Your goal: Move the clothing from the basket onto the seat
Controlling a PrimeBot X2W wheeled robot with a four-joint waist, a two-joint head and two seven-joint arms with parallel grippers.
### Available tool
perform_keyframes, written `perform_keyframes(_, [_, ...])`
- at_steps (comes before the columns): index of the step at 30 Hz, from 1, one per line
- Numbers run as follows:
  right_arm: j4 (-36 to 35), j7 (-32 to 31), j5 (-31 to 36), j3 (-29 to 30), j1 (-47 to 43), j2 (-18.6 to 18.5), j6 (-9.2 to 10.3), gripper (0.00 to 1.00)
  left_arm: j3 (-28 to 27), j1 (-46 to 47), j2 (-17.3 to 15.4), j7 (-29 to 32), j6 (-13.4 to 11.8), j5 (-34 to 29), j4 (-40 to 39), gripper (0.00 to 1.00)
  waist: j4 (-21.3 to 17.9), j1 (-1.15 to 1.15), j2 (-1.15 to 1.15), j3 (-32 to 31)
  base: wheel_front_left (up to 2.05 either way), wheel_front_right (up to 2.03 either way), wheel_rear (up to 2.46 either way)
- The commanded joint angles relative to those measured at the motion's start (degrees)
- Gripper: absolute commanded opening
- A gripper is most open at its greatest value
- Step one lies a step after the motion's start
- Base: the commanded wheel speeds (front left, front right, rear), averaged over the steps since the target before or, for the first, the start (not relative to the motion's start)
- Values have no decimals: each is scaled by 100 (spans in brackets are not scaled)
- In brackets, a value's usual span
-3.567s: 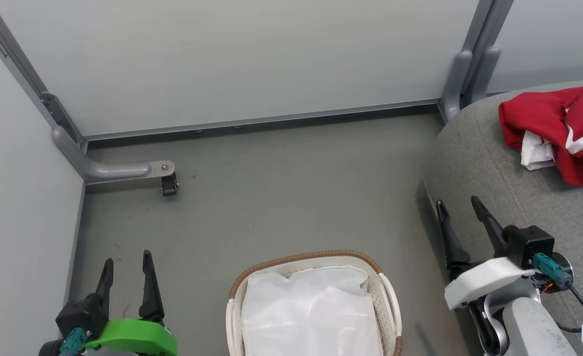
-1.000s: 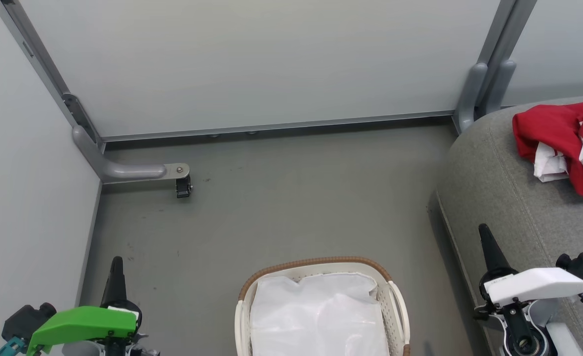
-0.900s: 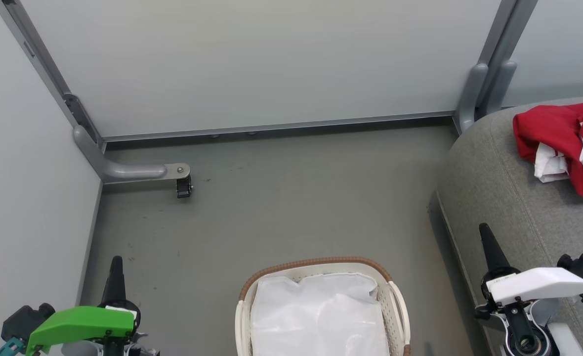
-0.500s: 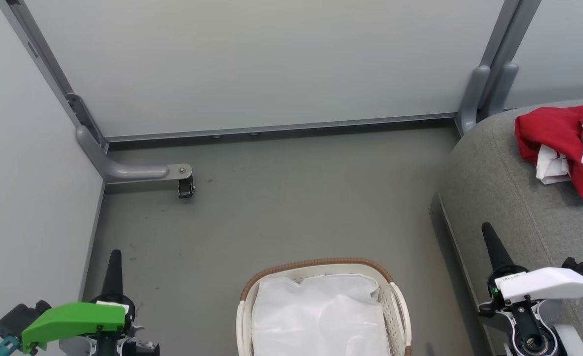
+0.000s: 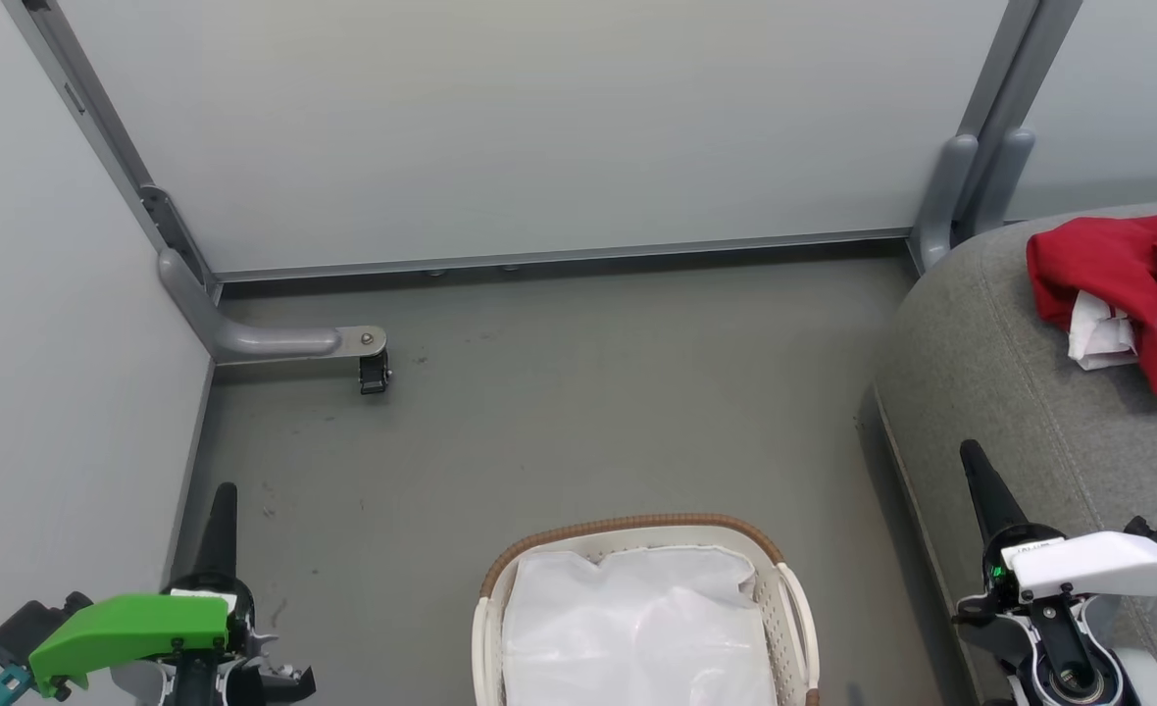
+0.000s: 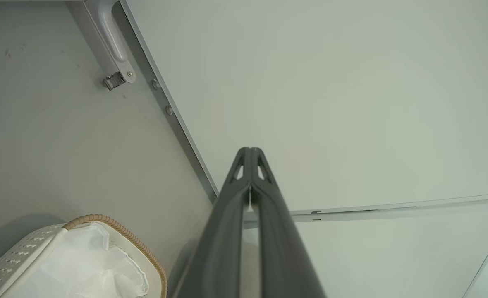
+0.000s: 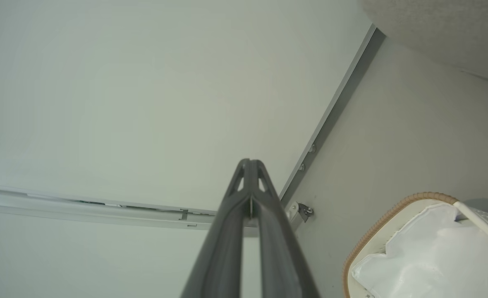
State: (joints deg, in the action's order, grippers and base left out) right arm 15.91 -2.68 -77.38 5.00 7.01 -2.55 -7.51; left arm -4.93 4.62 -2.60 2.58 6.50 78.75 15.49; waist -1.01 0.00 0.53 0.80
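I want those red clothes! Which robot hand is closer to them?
Right. The right gripper is by the seat, short of the clothing; the left gripper is far off, beyond the basket.

- The floor (image 5: 588, 412) between the basket (image 5: 637, 519) and the back wall (image 5: 539, 127) lies open.
- A metal foot (image 5: 265, 341) with a caster juts from the left corner.
- The seat (image 5: 990, 373) walls off the right; its near part is bare, with the clothing (image 5: 1098, 265) heaped further back.
- Room under the basket's white sheet (image 5: 637, 628): cannot tell.
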Motion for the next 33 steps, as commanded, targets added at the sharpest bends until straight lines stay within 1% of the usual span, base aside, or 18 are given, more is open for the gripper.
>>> perform_keyframes(1, [-65,-43,-134,30,-32,-35,2,0,-27,120,-39,44,20,135,-52,0,5,0,-39,-3,0,0,0])
perform_keyframes(33, [-200,-390,-1456,161,-106,-49,4,0,-168,197,-45,395,111,1335,-150,0,94,0,-52,-59,0,0,0])
